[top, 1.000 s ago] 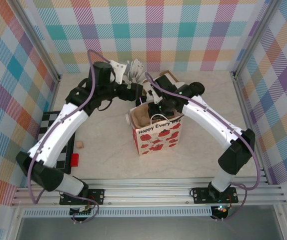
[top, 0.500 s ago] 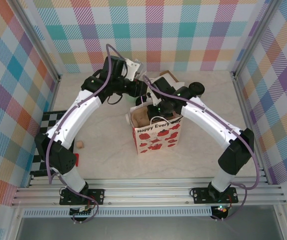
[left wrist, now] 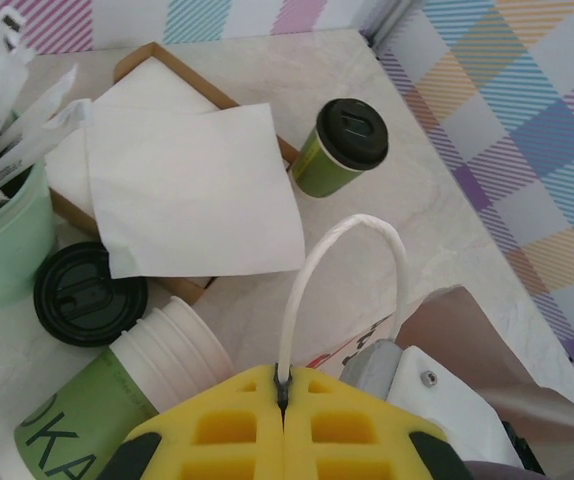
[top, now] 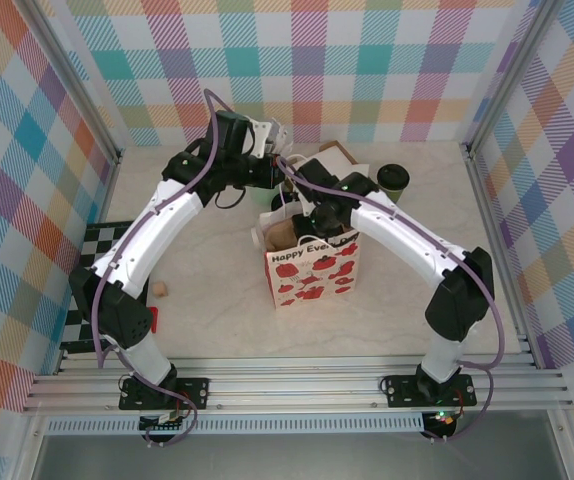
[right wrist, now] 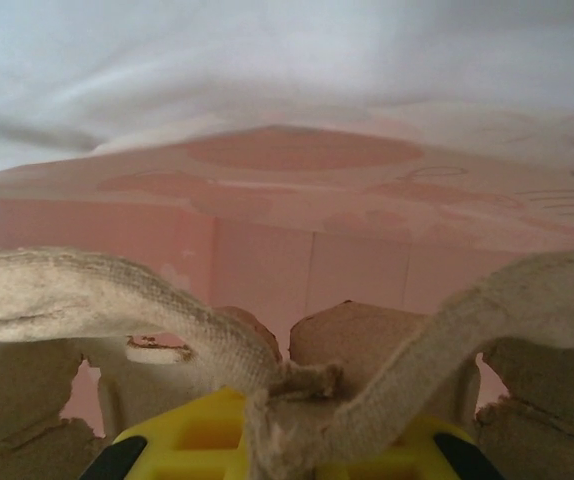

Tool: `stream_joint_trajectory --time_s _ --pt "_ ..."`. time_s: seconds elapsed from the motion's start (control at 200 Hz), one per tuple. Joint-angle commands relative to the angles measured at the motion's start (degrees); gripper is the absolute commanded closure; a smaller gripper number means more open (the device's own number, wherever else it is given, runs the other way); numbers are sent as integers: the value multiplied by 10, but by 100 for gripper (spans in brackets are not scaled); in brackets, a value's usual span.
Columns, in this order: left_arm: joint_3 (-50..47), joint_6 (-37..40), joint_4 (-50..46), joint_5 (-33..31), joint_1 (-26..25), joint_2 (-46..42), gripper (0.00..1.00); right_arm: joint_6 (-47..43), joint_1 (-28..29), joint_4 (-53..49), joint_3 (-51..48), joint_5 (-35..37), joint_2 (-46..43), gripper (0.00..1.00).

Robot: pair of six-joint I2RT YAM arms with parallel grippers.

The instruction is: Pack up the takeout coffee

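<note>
1. Presently, top view: paper bag (top: 317, 268) is flanked at its mouth by both arms; takeout coffee (top: 394, 178) stands back right, well apart.
2. Left wrist view: left gripper (left wrist: 283, 398) is clamped shut on the white handle (left wrist: 339, 262); a gentle outward pull is advised.
3. Right wrist view: right gripper (right wrist: 279, 425) is pinched shut on the beige cord handle (right wrist: 117, 290); even tension is advised, sparing the paper.

Pale marble table (top: 217, 320) — gift bag (top: 315, 268), takeout coffee (top: 394, 178), napkin tray (left wrist: 135, 57), checkered mat (top: 95, 240), wooden cube (top: 161, 289).
</note>
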Motion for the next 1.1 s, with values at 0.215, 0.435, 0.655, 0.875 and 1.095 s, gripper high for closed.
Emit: stream_joint_trajectory --time_s 0.215,0.435,0.655,0.875,1.095 --pt "-14 -28 4 -48 1 -42 90 23 4 -81 34 -27 37 100" --pt "-67 -4 18 -83 16 -120 88 14 6 -75 16 -47 18 100" --pt "-72 10 39 31 14 -80 41 -14 13 -30 -8 -35 -4 100" --pt "-53 60 57 46 16 -32 42 -21 15 -8 -22 -33 -21 100" --pt "-20 56 62 91 18 13 67 -20 15 17 -44 -37 -37 100"
